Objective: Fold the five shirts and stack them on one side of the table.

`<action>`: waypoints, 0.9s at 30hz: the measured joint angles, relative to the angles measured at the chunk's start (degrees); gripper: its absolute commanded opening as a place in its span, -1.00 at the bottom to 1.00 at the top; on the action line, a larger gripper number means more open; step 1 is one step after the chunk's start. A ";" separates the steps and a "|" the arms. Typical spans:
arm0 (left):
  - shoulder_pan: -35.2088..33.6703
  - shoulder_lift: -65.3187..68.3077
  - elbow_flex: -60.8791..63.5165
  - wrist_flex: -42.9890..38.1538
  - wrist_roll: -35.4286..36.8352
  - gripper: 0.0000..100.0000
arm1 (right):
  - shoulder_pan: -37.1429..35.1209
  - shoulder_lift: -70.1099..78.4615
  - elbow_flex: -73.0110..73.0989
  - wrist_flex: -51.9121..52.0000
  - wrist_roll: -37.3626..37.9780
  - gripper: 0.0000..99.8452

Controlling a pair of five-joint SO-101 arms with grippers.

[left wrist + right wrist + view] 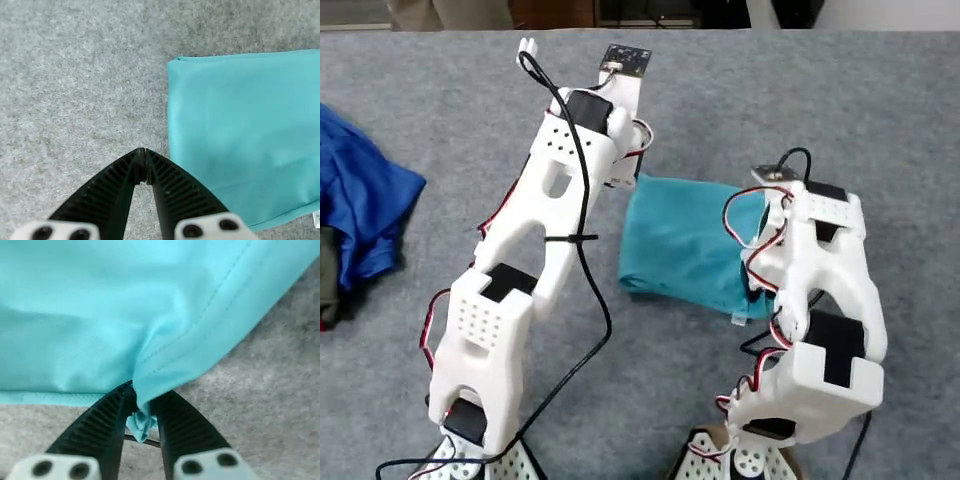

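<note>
The folded shirt (685, 245) lies flat on the table (880, 110), about mid-table, and everything sits around it. Just off the shirt's left edge, the left gripper (145, 165) hangs over bare table, beside the cloth and not touching it. Over on the shirt's right side, the right gripper (141, 410) is at the hem, a fold of that edge caught between its fingers. Well left of the shirt, at the table's edge, lies a heap of shirts (360, 200).
</note>
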 measured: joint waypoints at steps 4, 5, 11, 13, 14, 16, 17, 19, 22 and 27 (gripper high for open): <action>0.26 0.00 0.00 0.00 0.00 -0.96 | -1.76 0.00 1.49 -1.93 -2.02 -0.95; 0.26 0.00 0.00 0.00 0.00 -0.96 | -2.46 0.00 2.11 -2.64 -2.90 -0.92; 0.26 0.00 0.00 0.00 0.00 -0.96 | -4.75 -0.09 3.87 -5.10 -8.88 -0.78; 0.26 0.00 0.00 0.00 0.00 -0.96 | -4.84 -0.09 3.96 -5.45 -9.76 -0.78; 0.26 0.00 0.00 0.00 0.00 -0.96 | -4.84 -0.09 3.96 -5.80 -9.93 -0.78; 0.26 0.00 0.00 0.00 0.00 -0.96 | -4.84 -0.09 3.96 -6.07 -10.20 -0.78; 0.26 0.00 0.00 0.00 0.00 -0.96 | -4.84 -0.09 3.96 -6.15 -10.29 -0.78; 0.26 0.00 0.00 0.00 0.00 -0.96 | -4.84 -0.09 3.96 -6.15 -10.99 -0.78; 0.26 0.00 0.00 0.00 0.00 -0.96 | -4.92 -0.09 3.96 -6.24 -11.60 -0.78; 0.26 0.00 0.00 0.00 0.00 -0.96 | -5.19 -0.09 4.04 -6.77 -11.78 -0.78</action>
